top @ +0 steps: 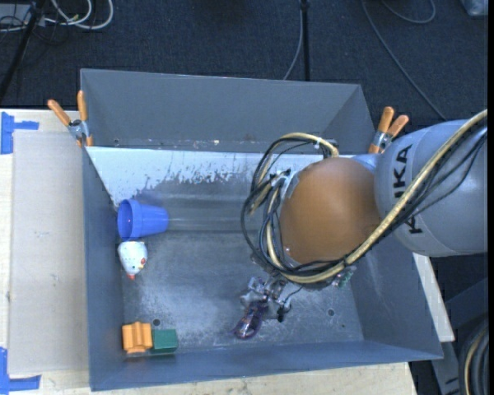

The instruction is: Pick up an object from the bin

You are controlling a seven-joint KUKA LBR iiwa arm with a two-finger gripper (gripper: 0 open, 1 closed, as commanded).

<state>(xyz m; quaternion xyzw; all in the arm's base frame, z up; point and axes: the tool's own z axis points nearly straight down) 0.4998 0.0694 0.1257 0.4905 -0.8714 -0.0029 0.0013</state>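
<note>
Purple and small, an object [247, 327] lies on the floor of the bin [193, 290] near its front wall, just at the tip of the hand [265, 299]. Whether the hand is wide or narrow cannot be told. Advised: centre over the object, descend squarely, close gently, lift straight. The blue cup [142, 218] lies well apart.

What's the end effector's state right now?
End effector: cannot be told; it is down beside a small dark purple object.
</note>
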